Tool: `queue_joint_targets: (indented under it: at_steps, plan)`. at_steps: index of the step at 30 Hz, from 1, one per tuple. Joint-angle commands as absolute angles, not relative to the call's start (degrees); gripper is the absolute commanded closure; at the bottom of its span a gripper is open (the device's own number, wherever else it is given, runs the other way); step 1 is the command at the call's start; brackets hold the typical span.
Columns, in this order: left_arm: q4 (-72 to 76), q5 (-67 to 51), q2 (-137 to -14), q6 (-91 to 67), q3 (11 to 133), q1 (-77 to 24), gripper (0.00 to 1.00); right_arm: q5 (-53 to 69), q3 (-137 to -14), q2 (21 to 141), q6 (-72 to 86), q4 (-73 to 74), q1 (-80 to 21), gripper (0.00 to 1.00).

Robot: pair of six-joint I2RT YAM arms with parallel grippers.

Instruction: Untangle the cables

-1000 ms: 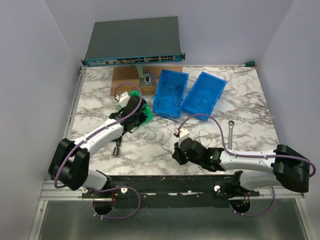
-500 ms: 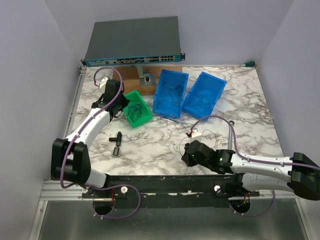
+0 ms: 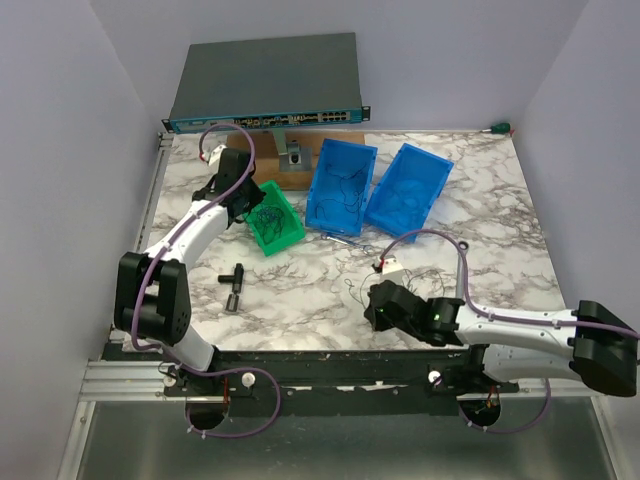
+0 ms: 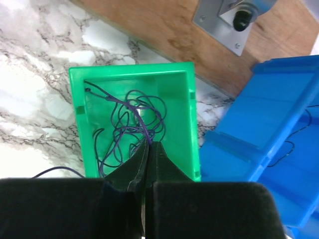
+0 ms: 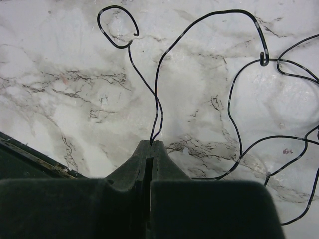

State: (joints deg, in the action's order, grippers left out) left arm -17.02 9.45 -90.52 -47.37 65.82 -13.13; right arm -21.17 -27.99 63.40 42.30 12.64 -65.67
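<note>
A tangle of thin blue-purple cables (image 4: pixel 130 122) lies in a small green bin (image 4: pixel 182 119), which stands left of centre on the table (image 3: pixel 285 228). My left gripper (image 4: pixel 149 144) hovers over the bin's back left side, shut on one purple strand that runs up into the tangle. Near the front edge, black cables (image 5: pixel 234 99) sprawl in loose loops on the marble (image 3: pixel 352 290). My right gripper (image 5: pixel 151 143) sits low over them (image 3: pixel 370 308), shut on a folded black strand. More thin wires lie in the two blue bins (image 3: pixel 340 185).
The second blue bin (image 3: pixel 408 190) stands to the right of the first. A network switch (image 3: pixel 265 85) and a wooden board (image 3: pixel 250 158) are at the back. A black T-shaped tool (image 3: pixel 235 285) lies front left, a silver wrench (image 3: pixel 462 258) to the right.
My left arm swung from in front of the green bin to its back left, uncovering the bin. My right gripper shifted a little to the right along the front edge.
</note>
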Motion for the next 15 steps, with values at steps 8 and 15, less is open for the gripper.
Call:
queue_joint_targets:
  at_steps: [8,15]
  plan:
    - [-10.8,3.0,-90.2,-47.4,67.9,-12.1,1.0,-21.8,-30.4,68.8,39.5,5.8,-66.0,0.99]
    - [-5.0,2.2,-92.4,-48.7,65.6,-9.9,1.0,-22.1,-31.9,71.4,38.5,5.1,-66.0,0.99]
